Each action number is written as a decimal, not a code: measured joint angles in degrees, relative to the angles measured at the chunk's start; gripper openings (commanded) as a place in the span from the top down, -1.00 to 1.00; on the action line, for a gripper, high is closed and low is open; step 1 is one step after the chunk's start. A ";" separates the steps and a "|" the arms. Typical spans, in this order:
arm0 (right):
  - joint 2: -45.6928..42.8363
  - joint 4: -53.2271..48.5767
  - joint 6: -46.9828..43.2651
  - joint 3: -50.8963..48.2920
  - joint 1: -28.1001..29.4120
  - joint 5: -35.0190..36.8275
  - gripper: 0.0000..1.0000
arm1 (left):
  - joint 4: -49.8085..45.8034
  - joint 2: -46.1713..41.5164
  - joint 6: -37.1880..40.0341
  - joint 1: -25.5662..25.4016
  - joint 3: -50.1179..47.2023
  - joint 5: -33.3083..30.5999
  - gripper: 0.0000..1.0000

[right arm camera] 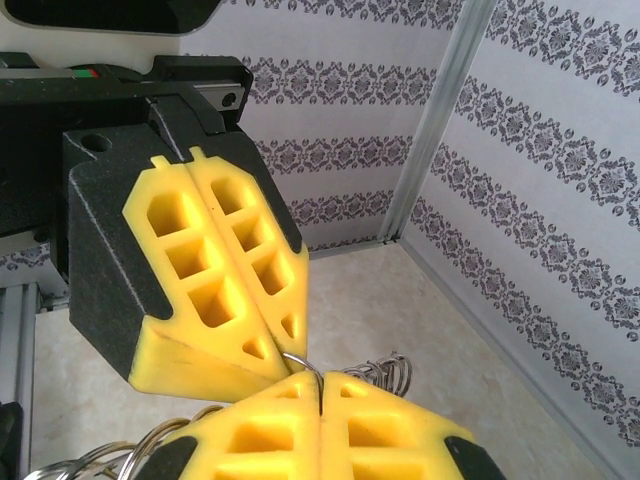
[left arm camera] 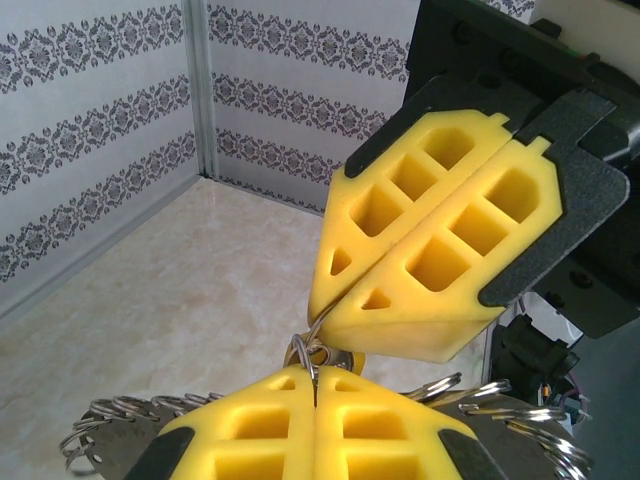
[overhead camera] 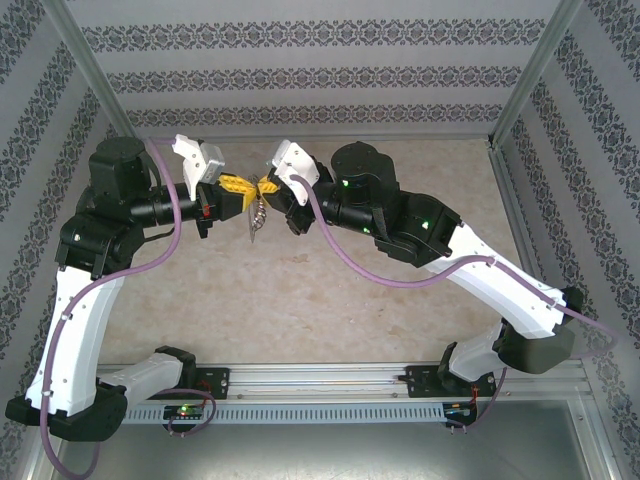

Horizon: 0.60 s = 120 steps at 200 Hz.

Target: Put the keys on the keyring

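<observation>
While overhead shows the keys (overhead camera: 257, 216) dangling, wrist views reveal left tool (left arm camera: 315, 380) and right tool (right arm camera: 320, 388) — both pinching the keyring (left arm camera: 312, 352).

The worktop (overhead camera: 330, 300) is a pale beige, faintly mottled slab, like polished stone. Walls (overhead camera: 300, 70) papered with grey damask stripes close it in at the back and both sides, meeting at metal corner posts (overhead camera: 522, 75). Along its near edge runs an aluminium rail (overhead camera: 320, 385) carrying both arm bases (overhead camera: 168, 368).
</observation>
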 measured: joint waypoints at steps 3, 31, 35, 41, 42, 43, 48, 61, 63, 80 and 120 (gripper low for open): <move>0.00 0.00 0.02 0.00 0.00 0.04 1.00 | 0.00 0.02 0.00 0.00 0.02 0.00 1.00; 0.00 -0.13 0.20 0.00 0.00 0.39 1.00 | 0.02 0.15 0.00 0.00 0.04 0.00 1.00; 0.00 -0.17 0.20 0.00 0.00 0.44 1.00 | 0.00 0.17 0.00 0.00 0.04 0.00 1.00; 0.02 -0.26 0.22 0.00 0.00 0.55 1.00 | 0.02 0.22 0.00 0.00 0.04 0.00 1.00; 0.02 -0.28 0.22 0.00 0.00 0.57 1.00 | 0.00 0.22 0.00 0.00 0.04 0.00 1.00; 0.02 -0.31 0.22 0.02 0.00 0.59 1.00 | 0.00 0.24 0.00 0.00 0.04 0.00 1.00; 0.02 -0.44 0.24 0.07 0.00 0.66 1.00 | 0.02 0.24 0.00 0.00 0.04 0.00 1.00; 0.13 -0.66 0.37 0.15 0.00 0.87 1.00 | 0.00 0.28 0.00 0.00 0.04 -0.04 1.00; 0.13 -0.72 0.37 0.20 0.00 0.90 1.00 | 0.00 0.28 0.00 0.00 0.04 -0.07 1.00; 0.28 -1.22 0.44 0.50 -0.02 1.11 1.00 | 0.00 0.33 0.00 0.00 0.04 -0.17 1.00; 0.37 -2.16 1.51 0.76 -0.79 1.55 1.00 | 0.02 0.37 0.00 0.09 0.04 -0.42 1.00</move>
